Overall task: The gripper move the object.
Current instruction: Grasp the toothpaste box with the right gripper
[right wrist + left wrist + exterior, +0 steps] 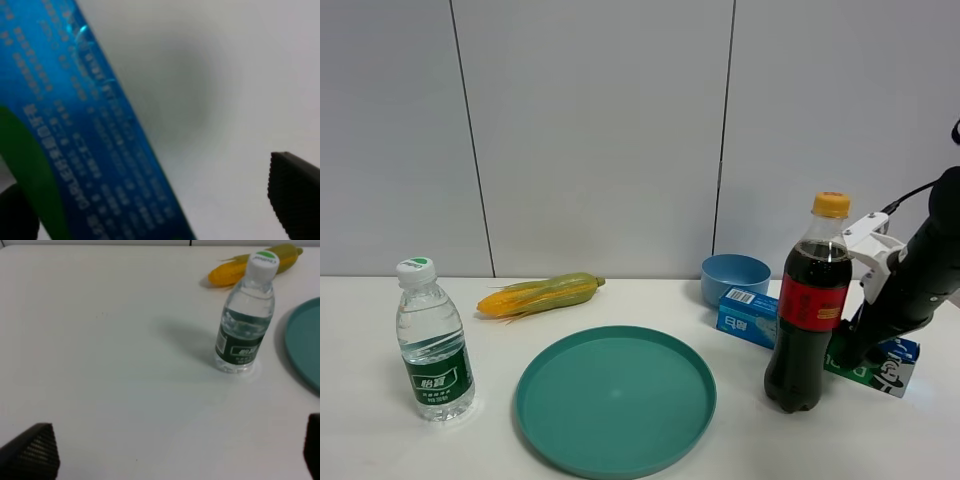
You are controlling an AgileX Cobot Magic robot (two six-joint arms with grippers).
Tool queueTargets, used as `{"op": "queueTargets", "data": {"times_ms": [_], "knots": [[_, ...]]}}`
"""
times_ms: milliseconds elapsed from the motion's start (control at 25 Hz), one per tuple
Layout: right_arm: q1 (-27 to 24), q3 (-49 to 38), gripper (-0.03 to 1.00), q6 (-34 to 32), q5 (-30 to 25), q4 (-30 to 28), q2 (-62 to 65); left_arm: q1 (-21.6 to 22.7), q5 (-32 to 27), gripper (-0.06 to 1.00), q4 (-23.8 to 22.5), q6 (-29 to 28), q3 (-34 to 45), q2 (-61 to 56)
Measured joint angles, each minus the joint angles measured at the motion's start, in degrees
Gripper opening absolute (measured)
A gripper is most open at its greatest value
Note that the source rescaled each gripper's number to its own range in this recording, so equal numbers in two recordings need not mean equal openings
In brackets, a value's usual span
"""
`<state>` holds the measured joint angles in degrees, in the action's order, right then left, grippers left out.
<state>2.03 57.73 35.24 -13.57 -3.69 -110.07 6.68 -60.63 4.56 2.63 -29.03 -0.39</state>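
The blue and green toothpaste box lies flat on the white table, partly hidden behind the cola bottle; its green end sticks out to the right. My right gripper is lowered onto the box just right of the bottle. In the right wrist view the box fills only part of the space between the spread jaws of the gripper. It lies next to one fingertip, with a gap to the other. My left gripper is open and empty over bare table.
A teal plate lies front centre. A clear water bottle stands at the left and also shows in the left wrist view. A corn cob lies behind the plate. A light blue bowl sits behind the box.
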Motion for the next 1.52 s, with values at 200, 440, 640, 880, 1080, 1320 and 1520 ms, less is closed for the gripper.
{"op": "queueTargets", "data": {"times_ms": [200, 440, 640, 880, 1080, 1320, 1520], "knots": [[0.6, 0.0, 0.89, 0.0, 3.9, 1.3, -1.8, 0.0, 0.0, 1.00, 0.0, 0.0, 0.0, 0.0], [0.6, 0.0, 0.87, 0.0, 5.6, 2.4, -3.8, 0.0, 0.0, 1.00, 0.0, 0.0, 0.0, 0.0], [0.6, 0.0, 0.86, 0.1, 7.0, 4.4, -4.1, 0.0, 0.0, 1.00, 0.0, 0.0, 0.0, 0.0], [0.6, 0.0, 0.72, 0.1, 7.6, 5.9, -4.3, 0.0, 0.0, 1.00, 0.0, 0.0, 0.0, 0.0], [0.6, 0.0, 0.39, 0.1, 7.6, 9.8, -4.3, 0.0, 0.0, 1.00, 0.0, 0.0, 0.0, 0.0], [0.7, 0.0, 0.23, 0.4, 6.1, 10.9, -4.1, 0.0, 0.0, 1.00, 0.0, 0.0, 0.0, 0.0], [0.7, 0.2, 0.16, 0.4, 2.5, 10.9, -3.3, 0.0, 0.0, 1.00, 0.0, 0.0, 0.0, 0.0]]}}
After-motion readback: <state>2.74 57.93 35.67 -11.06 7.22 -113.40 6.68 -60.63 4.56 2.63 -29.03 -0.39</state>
